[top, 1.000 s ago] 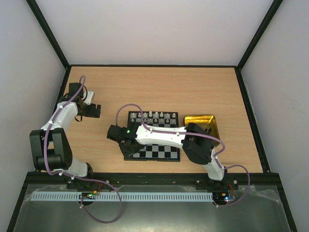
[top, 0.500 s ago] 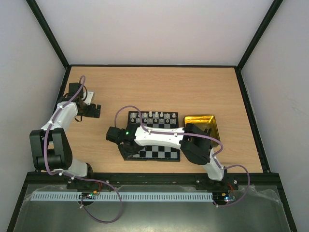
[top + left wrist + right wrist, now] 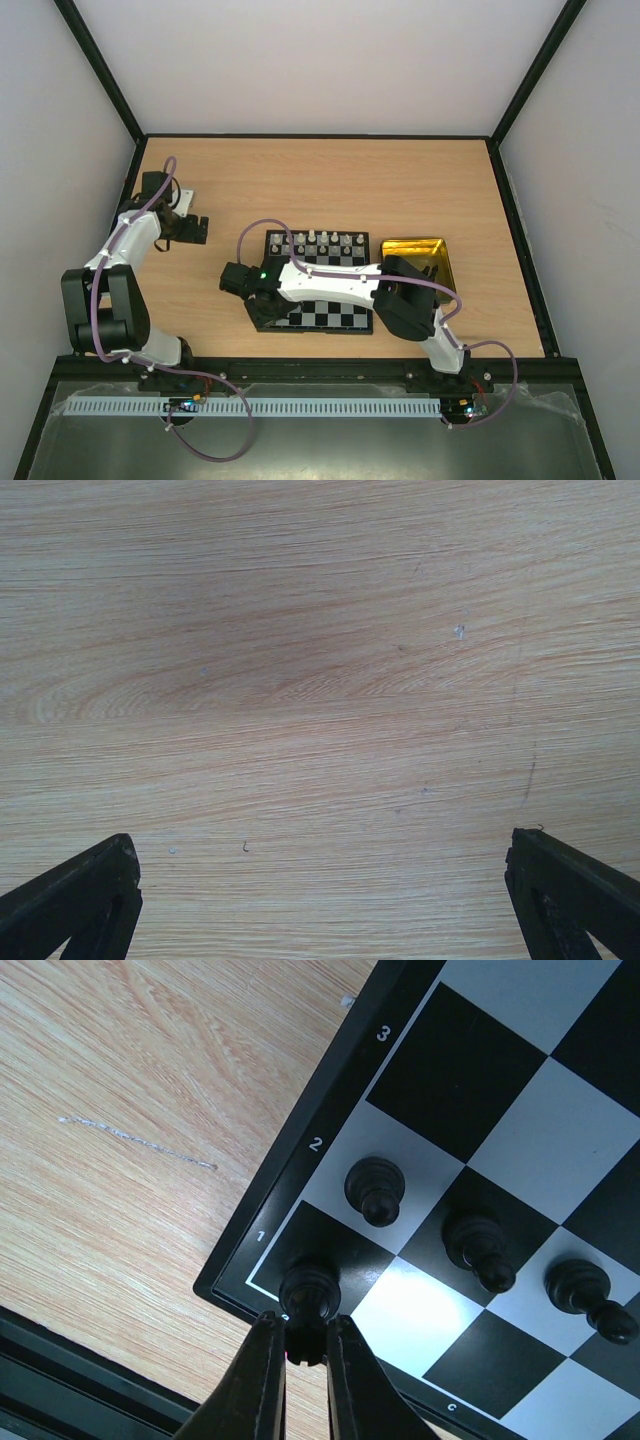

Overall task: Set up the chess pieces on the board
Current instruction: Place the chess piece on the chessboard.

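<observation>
Your right arm stretches leftward from its base, low across the middle of the board (image 3: pixel 335 313), with the wrist turned down over the board's near-left corner. In the wrist view the right gripper (image 3: pixel 305 1345) has its fingers only narrowly apart, with a black piece (image 3: pixel 308 1288) between the tips. That piece stands on the dark corner square beside the rim numeral 1. You cannot tell whether the fingers press it or merely flank it.

Your left arm is folded back at the left side, well apart from the board. The left gripper (image 3: pixel 320 845) is spread wide above bare wood, with nothing between the fingers.

The tabletop (image 3: pixel 330 180) is pale wood grain, framed by black rails and closed in by plain white walls. A thin pale scratch (image 3: pixel 135 1140) marks the wood just outside the board's corner.

Three black pawns (image 3: pixel 478 1248) stand on the second row, running diagonally in the wrist view, the nearest on the light square next to the numeral 2. A row of white pieces (image 3: pixel 318 238) lines the far edge of the board.

A gold tray (image 3: pixel 418 255) lies just to the right of the board, with the right arm's elbow over its near side. That same arm hides most of the board's middle rows in the overhead view.
</observation>
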